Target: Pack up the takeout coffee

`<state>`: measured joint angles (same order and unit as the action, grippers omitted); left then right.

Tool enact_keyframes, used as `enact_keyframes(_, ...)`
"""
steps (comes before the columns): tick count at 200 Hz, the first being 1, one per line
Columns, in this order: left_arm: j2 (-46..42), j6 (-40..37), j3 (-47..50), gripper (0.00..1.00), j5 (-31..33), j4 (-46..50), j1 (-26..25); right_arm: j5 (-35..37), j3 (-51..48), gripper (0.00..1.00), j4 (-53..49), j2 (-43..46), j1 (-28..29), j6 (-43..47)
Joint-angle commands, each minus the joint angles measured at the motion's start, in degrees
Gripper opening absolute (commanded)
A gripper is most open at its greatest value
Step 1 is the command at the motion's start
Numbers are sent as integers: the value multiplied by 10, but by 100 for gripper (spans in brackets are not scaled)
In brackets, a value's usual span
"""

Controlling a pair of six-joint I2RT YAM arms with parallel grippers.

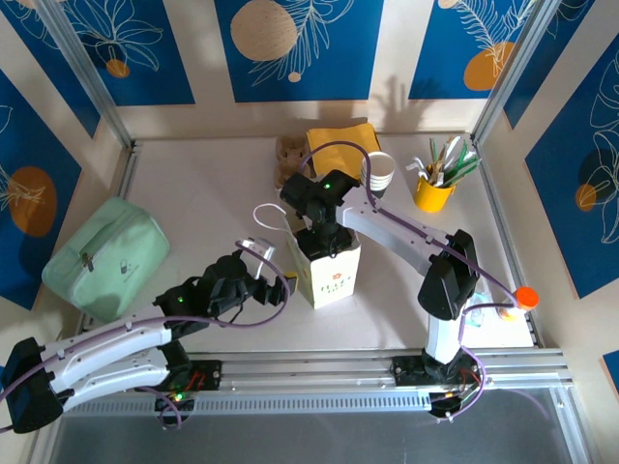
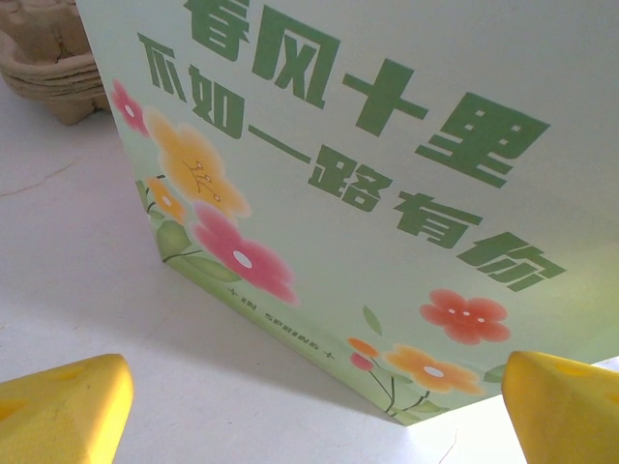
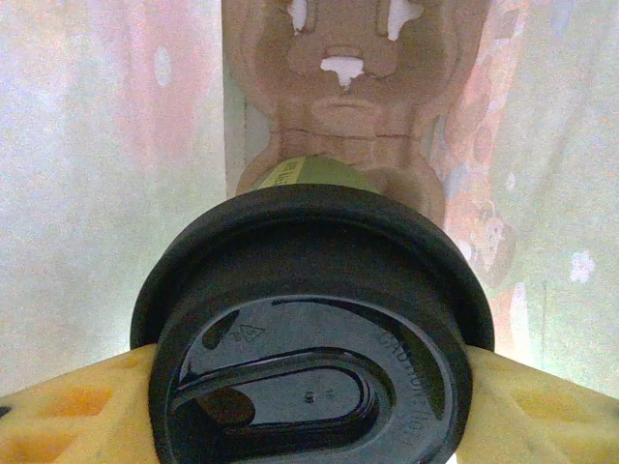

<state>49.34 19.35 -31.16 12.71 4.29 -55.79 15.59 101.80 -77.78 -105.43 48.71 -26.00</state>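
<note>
Inside the bag (image 1: 334, 278), at the R claw (image 3: 309, 391): it's clamped on the coffee (image 3: 309, 290), yellow fingers (image 3: 68, 406) pressed to both sides of the black lid. The cup's greenish side points down at a brown cardboard carrier (image 3: 338, 97) on the bag's floor. Can't tell if it's seated yet. L claw (image 2: 314, 406) sits wide and empty, beside the bag's flowered side, just clear of it.

Risks, as they look from here: the grip seems to be on the lid only, so the lid could pop off. The cup could also tilt and spill if let go too high, or miss the carrier's hole and land crooked. The arm has little room, and nothing braces the bag, so a dragged wall could tip it.

Surface (image 1: 193, 193) is pale and matte, w/ a mint pouch (image 1: 106, 256) far L. Stacked cups (image 1: 379, 174), a yellow utensil pot (image 1: 433, 193) and napkins (image 1: 340, 140) sit at the back. Room: blue leaf-print panels (image 1: 290, 43), metal frame posts at the corners.
</note>
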Motion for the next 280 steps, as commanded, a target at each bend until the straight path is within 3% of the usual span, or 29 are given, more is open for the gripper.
enact_keyframes(1,1,-7,-16,98,9,-3,-5,-14,15,63,-19,10,2,-2)
enact_keyframes(120,-3,-4,-3,98,16,-7,-4,-3,44,62,-72,-9,7,-6)
enact_keyframes(280,-6,-2,-2,98,15,-7,-5,-6,-3,62,-36,-11,2,-10)
